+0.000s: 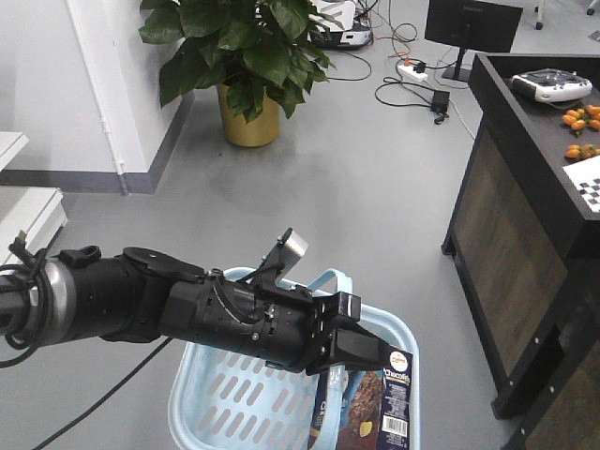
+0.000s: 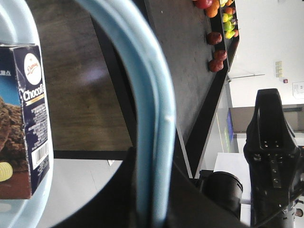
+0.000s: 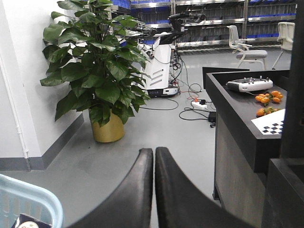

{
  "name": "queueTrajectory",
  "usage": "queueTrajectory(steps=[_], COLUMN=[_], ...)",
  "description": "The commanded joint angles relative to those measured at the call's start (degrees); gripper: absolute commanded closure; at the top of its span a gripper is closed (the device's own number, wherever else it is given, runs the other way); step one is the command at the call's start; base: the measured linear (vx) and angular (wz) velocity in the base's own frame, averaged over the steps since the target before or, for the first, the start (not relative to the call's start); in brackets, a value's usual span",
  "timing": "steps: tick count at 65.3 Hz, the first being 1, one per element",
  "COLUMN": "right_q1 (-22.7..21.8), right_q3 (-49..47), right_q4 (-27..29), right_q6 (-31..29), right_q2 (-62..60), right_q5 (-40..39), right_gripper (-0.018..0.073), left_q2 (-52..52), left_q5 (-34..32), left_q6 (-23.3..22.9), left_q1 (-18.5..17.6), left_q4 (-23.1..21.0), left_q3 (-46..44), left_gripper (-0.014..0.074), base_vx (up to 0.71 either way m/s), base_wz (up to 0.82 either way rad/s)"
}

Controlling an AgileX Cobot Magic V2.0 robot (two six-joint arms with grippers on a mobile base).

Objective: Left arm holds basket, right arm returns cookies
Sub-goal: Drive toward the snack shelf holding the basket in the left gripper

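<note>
The light blue basket (image 1: 234, 394) hangs at the bottom of the front view by its loop handle (image 1: 328, 278). My left gripper (image 1: 352, 342) is shut on that handle. In the left wrist view the handle (image 2: 152, 118) runs down between the black jaws of the left gripper (image 2: 152, 190). The dark cookies box (image 1: 380, 403) stands inside the basket, its "Choco" side and barcode showing (image 2: 33, 123). My right gripper (image 3: 154, 152) is shut with nothing in it and points level ahead, above and right of the basket rim (image 3: 33, 194). Black right arm parts (image 2: 270, 152) show beside the basket.
A black counter (image 1: 525, 159) stands at the right, carrying a white controller (image 1: 551, 86), small oranges (image 1: 581, 117) and a checkerboard sheet (image 1: 589, 183). A leafy plant in a gold pot (image 1: 248, 117) stands ahead. Cables and a power strip (image 1: 412, 70) lie on the grey floor.
</note>
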Motion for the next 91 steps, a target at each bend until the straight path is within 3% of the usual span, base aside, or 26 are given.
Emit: queueTrajectory(steps=[1,60,91], right_q1=[-0.2,-0.2,-0.2], right_q3=[0.2,0.2,0.2], right_q4=[-0.5,-0.5,-0.5], right_q6=[0.0,0.0,0.0], right_q2=[-0.7,-0.7,-0.7], right_q5=[-4.3,-4.3,-4.3], right_gripper=[0.0567,0.0567,0.0567], left_q2=[-3.0,-3.0,-3.0], left_q5=[3.7,3.7,3.7], left_q6=[0.3,0.3,0.3], left_q1=[0.0,0.0,0.0], left_q4=[-5.7,-5.7,-5.7], left_q3=[-1.6,-1.6,-1.6], left_gripper=[0.0603,0.0603,0.0603], base_vx=[0.24,0.24,0.22], base_wz=[0.01,0.04,0.42])
